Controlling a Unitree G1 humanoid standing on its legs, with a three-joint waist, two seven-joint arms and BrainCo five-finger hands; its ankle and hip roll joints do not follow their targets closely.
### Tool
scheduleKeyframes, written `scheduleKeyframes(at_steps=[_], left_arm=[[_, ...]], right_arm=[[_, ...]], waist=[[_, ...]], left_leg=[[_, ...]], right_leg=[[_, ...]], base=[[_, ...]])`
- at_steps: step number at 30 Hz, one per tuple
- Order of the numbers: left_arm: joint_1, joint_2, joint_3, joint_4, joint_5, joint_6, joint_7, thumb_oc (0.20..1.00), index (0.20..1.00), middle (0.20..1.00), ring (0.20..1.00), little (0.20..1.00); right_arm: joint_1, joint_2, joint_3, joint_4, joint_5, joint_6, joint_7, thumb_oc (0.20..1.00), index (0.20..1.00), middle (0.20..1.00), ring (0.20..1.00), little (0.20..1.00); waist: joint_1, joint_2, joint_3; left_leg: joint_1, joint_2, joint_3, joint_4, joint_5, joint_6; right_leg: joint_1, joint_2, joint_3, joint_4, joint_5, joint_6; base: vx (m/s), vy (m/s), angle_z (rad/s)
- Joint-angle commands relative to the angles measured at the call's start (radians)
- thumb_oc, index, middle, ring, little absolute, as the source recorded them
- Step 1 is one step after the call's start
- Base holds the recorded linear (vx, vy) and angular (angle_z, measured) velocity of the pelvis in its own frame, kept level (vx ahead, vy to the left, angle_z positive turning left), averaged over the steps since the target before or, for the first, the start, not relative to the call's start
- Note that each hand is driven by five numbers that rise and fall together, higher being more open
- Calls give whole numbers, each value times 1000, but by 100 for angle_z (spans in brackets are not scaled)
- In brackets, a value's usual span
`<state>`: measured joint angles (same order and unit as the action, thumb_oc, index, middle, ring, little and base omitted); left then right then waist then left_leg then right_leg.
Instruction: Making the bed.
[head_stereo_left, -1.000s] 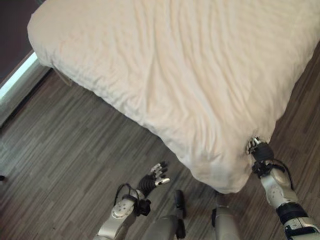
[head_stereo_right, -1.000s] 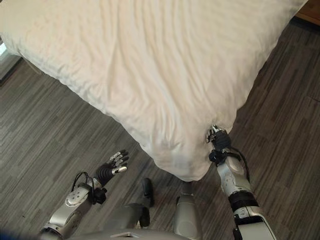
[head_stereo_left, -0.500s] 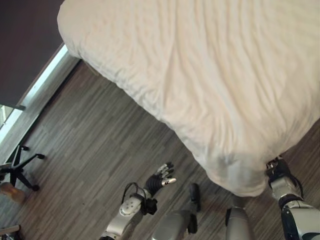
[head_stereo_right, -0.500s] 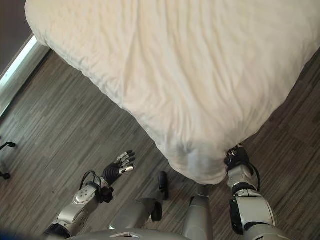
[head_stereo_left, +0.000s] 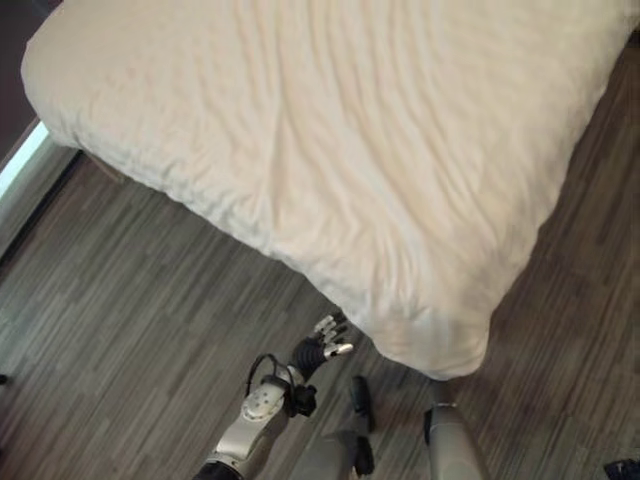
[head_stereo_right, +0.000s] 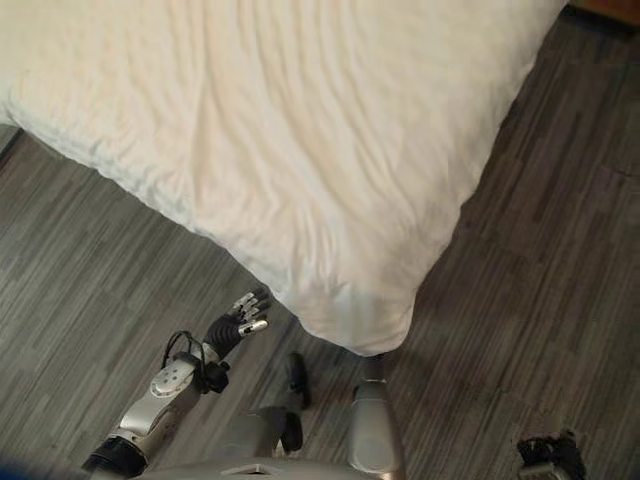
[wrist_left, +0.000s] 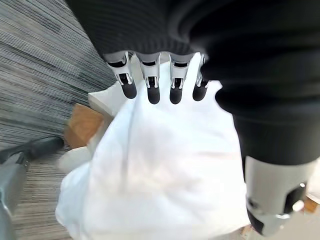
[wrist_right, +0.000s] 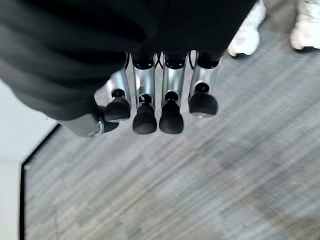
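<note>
A cream duvet (head_stereo_left: 330, 150) covers the bed, and its near corner (head_stereo_left: 440, 345) hangs down toward the floor. My left hand (head_stereo_left: 312, 352) is open with straight fingers, low over the floor just left of that corner and a little apart from the duvet's edge. In the left wrist view its fingers (wrist_left: 152, 82) point at the white duvet (wrist_left: 160, 165), with a brown bed leg (wrist_left: 82, 125) under it. My right hand (head_stereo_right: 548, 455) sits low at the lower right, well away from the bed. Its fingers (wrist_right: 165, 107) are curled over bare floor, holding nothing.
Dark wood-plank floor (head_stereo_left: 130, 300) surrounds the bed. A pale strip along a wall base (head_stereo_left: 22, 165) runs at the far left. A person's white shoes (wrist_right: 247, 35) stand on the floor beyond my right hand. Brown furniture (head_stereo_right: 605, 10) is at the far right.
My right hand has let go of the duvet's near corner and dropped back to the lower right. The left hand is closer to the duvet's edge. The camera has shifted.
</note>
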<state>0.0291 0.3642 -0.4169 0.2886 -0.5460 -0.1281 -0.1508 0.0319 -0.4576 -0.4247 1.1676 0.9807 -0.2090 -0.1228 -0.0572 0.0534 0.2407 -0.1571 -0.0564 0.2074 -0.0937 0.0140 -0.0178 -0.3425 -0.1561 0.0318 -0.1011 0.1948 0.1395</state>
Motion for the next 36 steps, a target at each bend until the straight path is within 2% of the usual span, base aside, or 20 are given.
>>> scheduleKeyframes(at_steps=[1, 3, 7, 8, 9, 10, 14, 15, 18, 19, 21, 22, 24, 26, 27, 28, 29, 30, 31, 36], left_arm=[[-10, 6, 31, -24, 3, -50, 7, 1000, 1000, 1000, 1000, 1000], [-25, 23, 50, -21, 21, -51, 8, 1000, 1000, 1000, 1000, 1000], [-66, 50, 59, -3, 57, -61, 14, 1000, 1000, 1000, 1000, 1000], [-89, 55, 56, 14, 72, -63, 18, 1000, 1000, 1000, 1000, 1000], [-112, 65, 60, 13, 93, -70, 24, 1000, 1000, 1000, 1000, 1000], [-112, 66, 61, 13, 94, -70, 24, 1000, 1000, 1000, 1000, 1000], [-91, 45, 89, 8, 76, -67, 27, 1000, 1000, 1000, 1000, 1000], [-64, 43, 109, 9, 74, -69, 32, 1000, 1000, 1000, 1000, 1000], [-49, 46, 120, 6, 76, -68, 35, 1000, 1000, 1000, 1000, 1000], [6, 49, 147, -4, 67, -67, 32, 1000, 1000, 1000, 1000, 1000], [21, 52, 157, -9, 64, -67, 34, 1000, 1000, 1000, 1000, 1000], [47, 61, 195, -18, 48, -66, 40, 1000, 1000, 1000, 1000, 1000], [61, 47, 212, -41, 6, -58, 43, 1000, 1000, 1000, 1000, 1000], [58, 14, 210, -19, -26, -54, 33, 1000, 1000, 1000, 1000, 1000], [56, -4, 198, 10, -4, -61, 31, 1000, 1000, 1000, 1000, 1000], [59, -25, 202, 34, 6, -66, 47, 1000, 1000, 1000, 1000, 1000], [68, -43, 213, 41, -33, -55, 35, 1000, 1000, 1000, 1000, 1000], [68, -43, 213, 41, -33, -55, 35, 1000, 1000, 1000, 1000, 1000], [123, -67, 230, 26, -33, -34, 6, 1000, 1000, 1000, 1000, 1000], [126, -62, 216, -3, -3, -36, -7, 1000, 1000, 1000, 1000, 1000]], right_arm=[[-38, -13, 9, -84, -71, -66, -22, 1000, 1000, 1000, 1000, 1000], [79, 67, 72, -426, -204, -91, -29, 1000, 1000, 1000, 1000, 1000], [134, 125, 179, -740, -337, -103, 10, 1000, 1000, 1000, 1000, 1000], [146, 141, 196, -779, -336, -105, 30, 1000, 1000, 1000, 1000, 1000], [162, 152, 234, -850, -369, -98, 49, 1000, 1000, 1000, 1000, 1000], [162, 152, 234, -852, -370, -97, 48, 1000, 1000, 1000, 1000, 1000], [149, 167, 283, -915, -398, -86, 50, 1000, 1000, 1000, 1000, 1000], [118, 176, 298, -941, -420, -83, 29, 1000, 1000, 1000, 1000, 1000], [104, 186, 308, -962, -423, -81, 26, 1000, 1000, 1000, 1000, 1000], [70, 189, 328, -971, -446, -78, 14, 1000, 1000, 1000, 1000, 1000], [63, 189, 344, -978, -447, -76, 18, 1000, 1000, 1000, 1000, 1000], [62, 186, 360, -1007, -441, -77, 34, 1000, 1000, 1000, 1000, 1000], [72, 173, 375, -1024, -415, -74, 54, 1000, 1000, 1000, 1000, 1000], [64, 144, 404, -989, -375, -77, 74, 1000, 1000, 1000, 1000, 1000], [49, 122, 422, -970, -393, -70, 80, 1000, 1000, 1000, 1000, 1000], [9, 102, 438, -931, -405, -67, 69, 1000, 1000, 1000, 1000, 1000], [25, 124, 410, -912, -313, -67, 87, 1000, 1000, 1000, 1000, 1000], [25, 124, 410, -912, -313, -67, 87, 1000, 1000, 1000, 1000, 1000], [89, 163, 385, -874, -292, -42, 85, 1000, 1000, 1000, 1000, 1000], [120, 153, 386, -867, -325, -15, 112, 1000, 1000, 1000, 1000, 1000]], waist=[[9, 15, -14], [-34, -13, -21], [-69, -66, 2], [-78, -68, 4], [-63, -59, 7], [-63, -60, 6], [-12, -50, -33], [20, -57, -70], [36, -66, -85], [87, -98, -132], [99, -110, -137], [125, -124, -133], [134, -115, -101], [156, -97, -57], [173, -90, -37], [193, -94, -19], [168, -104, -22], [168, -104, -23], [145, -129, -49], [131, -139, -69]], left_leg=[[-27, 7, -110, 6, 24, -15], [2, 5, -102, 6, 18, -9], [2, 19, -42, 6, 26, 0], [-3, 30, -36, 6, 35, 2], [-11, 64, -7, 6, 50, 4], [-13, 65, -6, 6, 53, 4], [-17, 112, 64, 6, 79, -4], [-22, 129, 103, 6, 98, -13], [-21, 140, 127, 6, 108, -18], [-33, 190, 200, 6, 154, -42], [-39, 214, 221, 6, 176, -54], [-47, 285, 239, 12, 205, -101], [-39, 365, 241, 43, 261, -145], [-60, 410, 136, 66, 288, -147], [-54, 368, -52, 60, 272, -137], [-57, 269, -303, 98, 219, -126], [-77, 262, -222, 164, 191, -110], [-78, 262, -222, 165, 191, -110], [-49, 227, -96, 391, 99, -84], [-17, 173, -64, 463, 60, -69]], right_leg=[[91, 27, -35, 14, -22, 38], [110, 24, -27, 14, -9, 42], [63, 49, 36, 47, 60, 69], [55, 58, 56, 74, 47, 72], [59, 58, 9, 184, -54, 53], [56, 58, 10, 185, -52, 52], [176, -52, -138, 319, -143, 23], [254, -138, -174, 337, -100, 34], [298, -177, -200, 324, -75, 44], [392, -249, -295, 284, 15, 87], [407, -231, -313, 278, -7, 96], [412, -195, -369, 262, -125, 107], [428, -134, -376, 246, -247, 68], [466, -39, -325, 138, -274, 32], [449, -23, -273, 160, -296, 22], [433, 6, -194, 168, -295, -9], [438, 23, -202, 143, -277, -27], [437, 23, -202, 143, -277, -27], [423, 27, -207, 77, -213, -33], [416, 31, -192, 35, -175, -30]], base=[[-66, 58, 1], [-110, 76, 7], [-219, 21, -31], [-363, -19, -86], [-283, -9, -71], [-291, -4, -70], [-251, -76, -76], [-225, -141, -90], [-248, -238, -65], [-285, -325, -71], [-366, -448, -40], [-340, -535, -78], [-288, -575, -172], [-421, -575, -86], [-437, -575, -26], [-370, -563, -67], [-237, -450, -75], [-333, -463, -53], [-229, -300, -44], [-111, -177, -74]])
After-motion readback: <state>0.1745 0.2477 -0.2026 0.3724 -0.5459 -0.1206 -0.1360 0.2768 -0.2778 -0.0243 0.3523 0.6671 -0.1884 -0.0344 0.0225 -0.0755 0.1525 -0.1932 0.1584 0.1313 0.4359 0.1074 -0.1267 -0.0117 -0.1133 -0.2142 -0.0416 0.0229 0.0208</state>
